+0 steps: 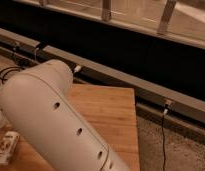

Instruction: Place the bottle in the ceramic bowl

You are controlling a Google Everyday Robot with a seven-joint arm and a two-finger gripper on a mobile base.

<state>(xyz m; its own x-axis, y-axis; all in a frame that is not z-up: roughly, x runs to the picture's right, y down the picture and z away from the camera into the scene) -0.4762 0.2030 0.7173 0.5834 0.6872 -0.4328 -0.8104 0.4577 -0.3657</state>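
Note:
The bottle lies on its side at the lower left of the wooden table, pale with orange-brown marks on its label. My thick white arm link fills the left and middle of the camera view. It hides the ceramic bowl. My gripper is hidden behind this link, somewhere toward the left edge above the bottle. The bottle rests free on the wood and nothing is gripping it.
The table's right edge drops to a speckled floor. A metal rail runs behind the table, with a dark wall and a glass front above it. Black cables coil at the far left, and a thin cord hangs at the right.

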